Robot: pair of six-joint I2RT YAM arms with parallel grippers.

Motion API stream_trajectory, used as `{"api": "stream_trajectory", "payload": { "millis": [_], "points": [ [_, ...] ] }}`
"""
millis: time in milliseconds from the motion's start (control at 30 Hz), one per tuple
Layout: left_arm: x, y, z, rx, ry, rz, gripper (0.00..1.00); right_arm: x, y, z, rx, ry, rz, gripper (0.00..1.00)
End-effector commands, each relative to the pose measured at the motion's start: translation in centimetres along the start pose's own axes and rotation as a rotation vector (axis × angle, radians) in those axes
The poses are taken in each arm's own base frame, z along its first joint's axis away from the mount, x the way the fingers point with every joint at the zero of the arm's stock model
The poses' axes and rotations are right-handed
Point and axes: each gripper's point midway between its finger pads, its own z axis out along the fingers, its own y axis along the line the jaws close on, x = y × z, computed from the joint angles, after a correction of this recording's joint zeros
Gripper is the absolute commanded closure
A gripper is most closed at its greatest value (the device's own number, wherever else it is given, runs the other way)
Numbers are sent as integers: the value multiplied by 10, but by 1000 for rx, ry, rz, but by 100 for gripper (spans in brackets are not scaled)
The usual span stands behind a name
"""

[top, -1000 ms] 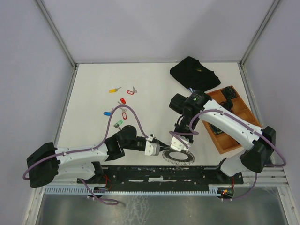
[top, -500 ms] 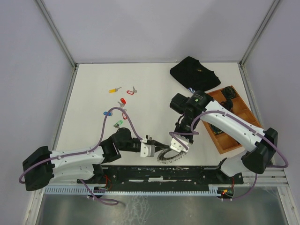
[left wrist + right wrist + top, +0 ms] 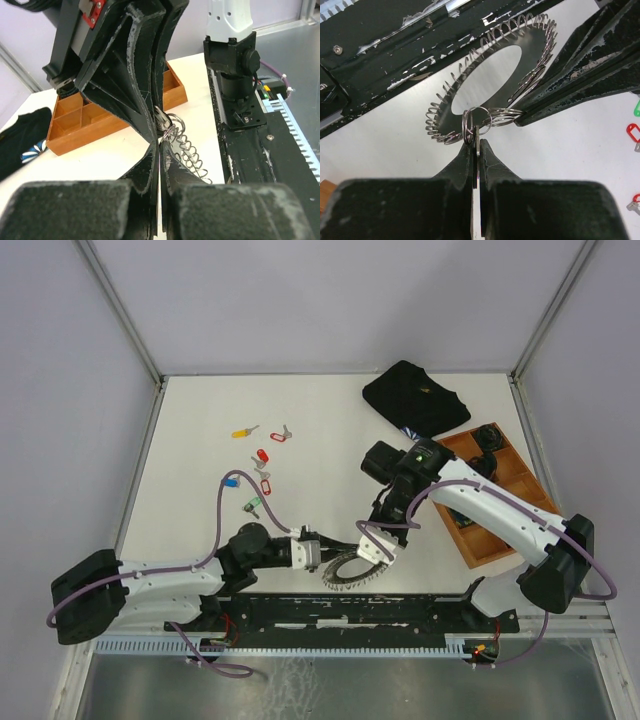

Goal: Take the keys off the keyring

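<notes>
The keyring (image 3: 352, 571), a flat silvery wreath of wire loops, is held up by both grippers at lower centre of the overhead view, over the white table (image 3: 200, 470) just above the black base rail (image 3: 330, 612). In the right wrist view it (image 3: 442, 97) fills the upper middle, with the table showing through its open centre; in the left wrist view only a stretch of its fringe (image 3: 189, 152) shows.

The right gripper (image 3: 476, 142) is pinched together on one small split ring (image 3: 478, 119) at the wreath's near rim. The left gripper (image 3: 159, 150) is likewise pressed together on a bunch of loops beside it, so that the two sets of tips almost touch.

Six loose keys (image 3: 262, 455), with yellow, red, blue and green heads, lie scattered at left centre, well apart from the ring. No coloured head shows on the ring itself, so whether any key is left there cannot be told.

**Handling (judged).**
- The ring is probably light, stiff and slick steel.
- Its split rings are likely springy and liable to slip from flat pads.
- A grip edge-on across a single loop, with the other gripper bracing the wreath, seems soundest.
- A key would probably be best taken by its plastic head.

A wooden tray (image 3: 520, 502) and a black pouch (image 3: 412, 395) sit at right.
</notes>
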Motion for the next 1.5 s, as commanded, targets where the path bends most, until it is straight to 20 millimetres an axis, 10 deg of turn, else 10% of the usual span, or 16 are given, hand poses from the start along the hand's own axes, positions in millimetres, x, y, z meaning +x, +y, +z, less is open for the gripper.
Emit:
{"api": "stream_trajectory", "payload": {
  "millis": [0,700,1467],
  "points": [
    [-51,27,-3,-165,-231,-71,97,-1,-9,0,49,11,34,100],
    [-55,53,-31,-405,-391,-480,97,0,-34,6,109,80,202,100],
    [-19,78,-49,-657,-336,-785,97,31,-45,3,187,595,166,100]
  ]
}}
